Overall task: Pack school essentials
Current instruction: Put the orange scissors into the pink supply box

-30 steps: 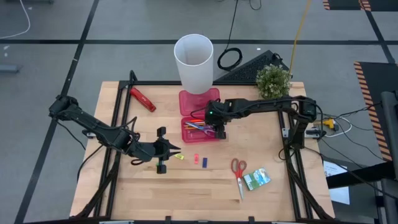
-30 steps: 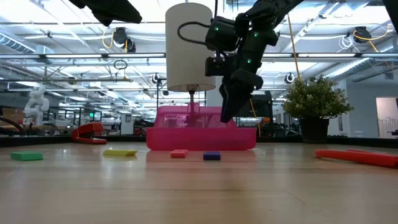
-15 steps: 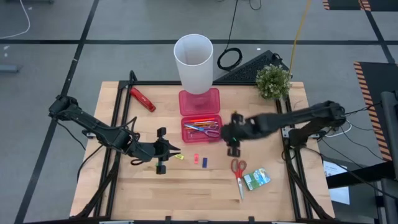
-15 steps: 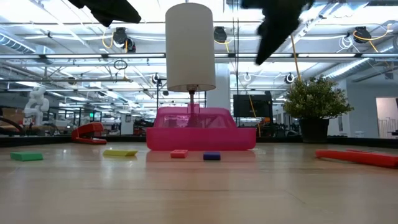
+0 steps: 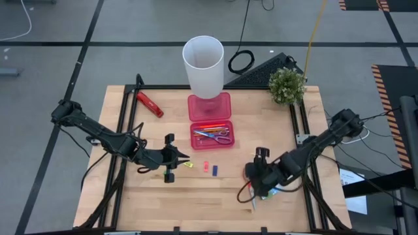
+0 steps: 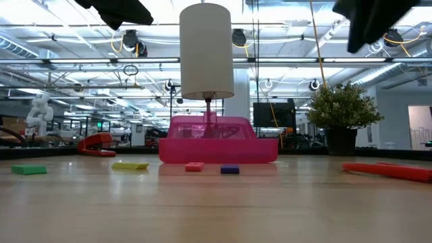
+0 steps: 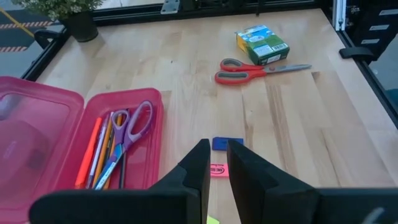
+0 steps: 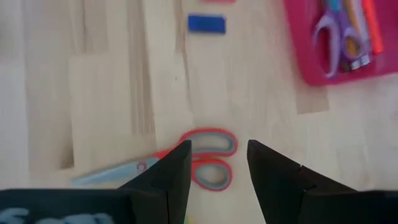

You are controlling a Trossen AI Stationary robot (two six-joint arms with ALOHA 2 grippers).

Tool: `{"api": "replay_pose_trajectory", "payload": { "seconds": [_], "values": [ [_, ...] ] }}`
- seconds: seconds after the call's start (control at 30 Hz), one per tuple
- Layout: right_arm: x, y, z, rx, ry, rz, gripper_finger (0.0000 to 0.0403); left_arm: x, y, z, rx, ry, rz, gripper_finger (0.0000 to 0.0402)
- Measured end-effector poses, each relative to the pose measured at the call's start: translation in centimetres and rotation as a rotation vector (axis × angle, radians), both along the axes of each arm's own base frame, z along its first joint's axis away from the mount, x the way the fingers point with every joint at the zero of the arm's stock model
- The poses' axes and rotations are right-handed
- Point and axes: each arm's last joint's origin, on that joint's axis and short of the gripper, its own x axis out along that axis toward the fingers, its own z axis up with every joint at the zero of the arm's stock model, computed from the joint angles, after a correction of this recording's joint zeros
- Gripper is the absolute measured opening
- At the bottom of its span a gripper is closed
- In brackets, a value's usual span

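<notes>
Scissors (image 8: 199, 165) with red handles lay flat on the desk (image 5: 287, 130) directly beneath the right gripper (image 8: 214, 168), whose jaws were spread and empty, the handle loops showing in the gap between them. Just beside the blades sat the green-white packet (image 7: 262, 43). Risk here: the scissors lay thin and flat, so descending jaws could skid off them or nudge the packet instead. Beyond the jaws the pink case (image 5: 211, 135) already held pencils and purple-handled scissors (image 7: 127, 134). The left gripper (image 7: 215, 163) waited, jaws nearly pressed together and empty, ahead of them a blue eraser (image 7: 227, 144).
</notes>
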Motion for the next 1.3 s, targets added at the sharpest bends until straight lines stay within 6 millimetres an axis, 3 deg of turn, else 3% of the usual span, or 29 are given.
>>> {"api": "replay_pose_trajectory", "payload": {
  "seconds": [0.23, 0.63, 0.97, 1.3],
  "values": [
    [-0.3, -0.7, -3.8, -0.014, 0.134, 0.120, 0.0149, 0.0, 0.0, 0.0, -0.012, -0.002, 0.006, 0.0058],
    [0.3, -5.0, -9.0, -0.010, 0.209, 0.646, 0.0149, 0.1, 0.0, -0.2, -0.023, 0.002, 0.022, 0.0058],
    [0.6, -5.6, -9.2, -0.073, 0.191, 0.964, 0.0149, 0.1, 0.1, -0.2, -0.057, -0.003, 0.056, 0.0058],
    [0.9, -5.5, -9.1, -0.087, 0.152, 1.107, 0.0149, 0.1, 0.1, -0.2, -0.046, -0.005, 0.062, 0.0058]
  ]
}}
